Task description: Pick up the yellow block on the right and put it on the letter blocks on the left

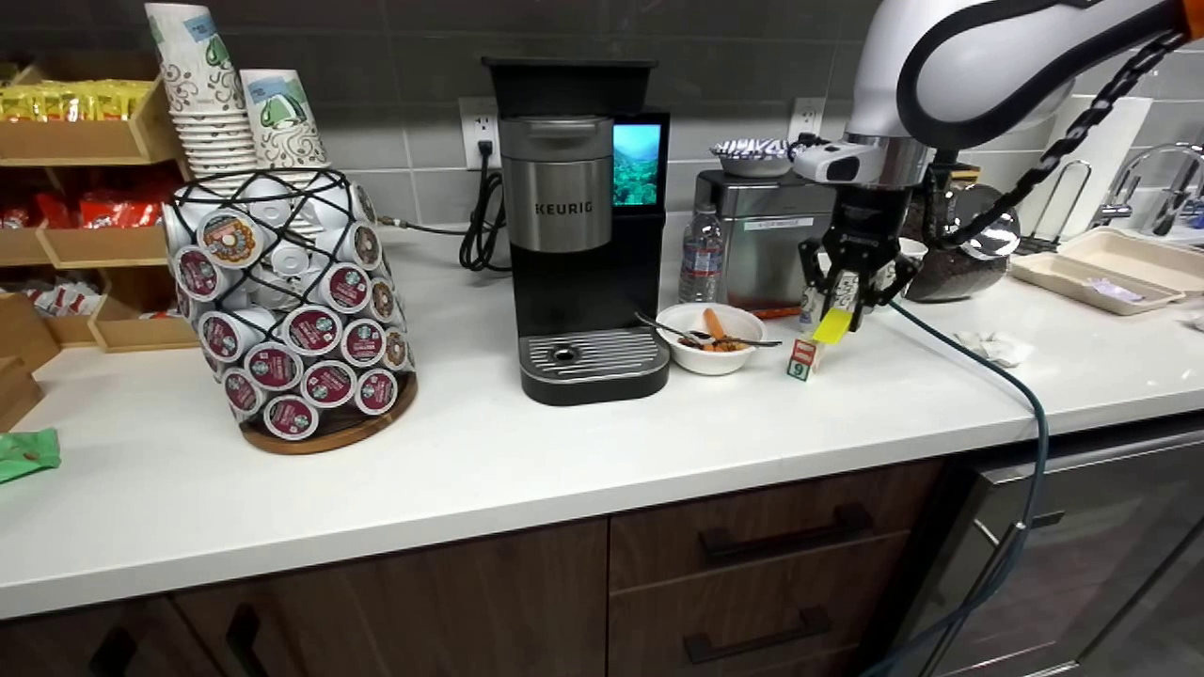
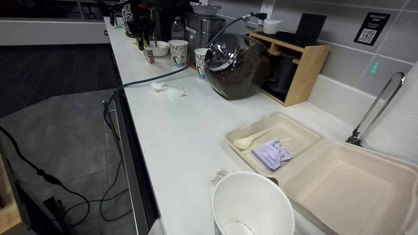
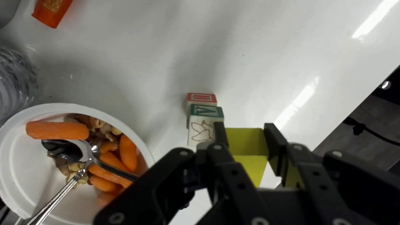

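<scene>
The small yellow block (image 3: 247, 142) is between my gripper's two fingertips (image 3: 246, 137) in the wrist view, with both fingers against its sides. In an exterior view, the yellow block (image 1: 832, 325) hangs tilted under my gripper (image 1: 849, 299), above the counter. The letter blocks (image 3: 204, 120) appear stacked, just left of the left finger in the wrist view. They also show on the counter in the exterior views (image 1: 801, 360) (image 2: 149, 56). The yellow block is close beside and above them. Whether it touches them cannot be told. In an exterior view my gripper (image 2: 142, 42) is dark and partly blurred.
A white bowl (image 1: 710, 363) with carrots and spoons stands close to the letter blocks. A water bottle (image 1: 702, 256), patterned cups (image 2: 178, 54) and a red packet (image 3: 53, 12) are nearby. A cable (image 1: 1021, 385) crosses the counter. A coffee machine (image 1: 593, 301) stands beyond the bowl.
</scene>
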`<state>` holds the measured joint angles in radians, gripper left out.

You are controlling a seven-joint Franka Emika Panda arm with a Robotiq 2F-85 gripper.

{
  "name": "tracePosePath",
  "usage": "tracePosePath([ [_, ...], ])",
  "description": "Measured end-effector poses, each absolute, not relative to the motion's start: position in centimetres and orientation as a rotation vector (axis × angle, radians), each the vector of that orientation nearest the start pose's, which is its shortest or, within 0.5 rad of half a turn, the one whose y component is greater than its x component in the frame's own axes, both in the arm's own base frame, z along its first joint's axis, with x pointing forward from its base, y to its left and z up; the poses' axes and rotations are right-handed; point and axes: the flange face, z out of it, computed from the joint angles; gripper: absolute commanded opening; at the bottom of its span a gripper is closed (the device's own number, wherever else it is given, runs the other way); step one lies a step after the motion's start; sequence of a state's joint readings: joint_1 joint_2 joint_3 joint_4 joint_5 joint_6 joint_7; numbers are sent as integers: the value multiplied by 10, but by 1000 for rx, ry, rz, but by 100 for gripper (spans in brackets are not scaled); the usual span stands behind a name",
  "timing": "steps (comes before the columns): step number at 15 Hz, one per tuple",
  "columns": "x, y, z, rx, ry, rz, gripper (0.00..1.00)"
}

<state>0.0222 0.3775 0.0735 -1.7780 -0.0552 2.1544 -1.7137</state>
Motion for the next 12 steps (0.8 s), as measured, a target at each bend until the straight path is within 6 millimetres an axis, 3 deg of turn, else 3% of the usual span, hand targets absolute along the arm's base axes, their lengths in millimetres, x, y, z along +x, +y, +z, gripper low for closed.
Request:
tracePosePath([
  [12, 660, 63, 333, 1905, 2491, -12, 9],
])
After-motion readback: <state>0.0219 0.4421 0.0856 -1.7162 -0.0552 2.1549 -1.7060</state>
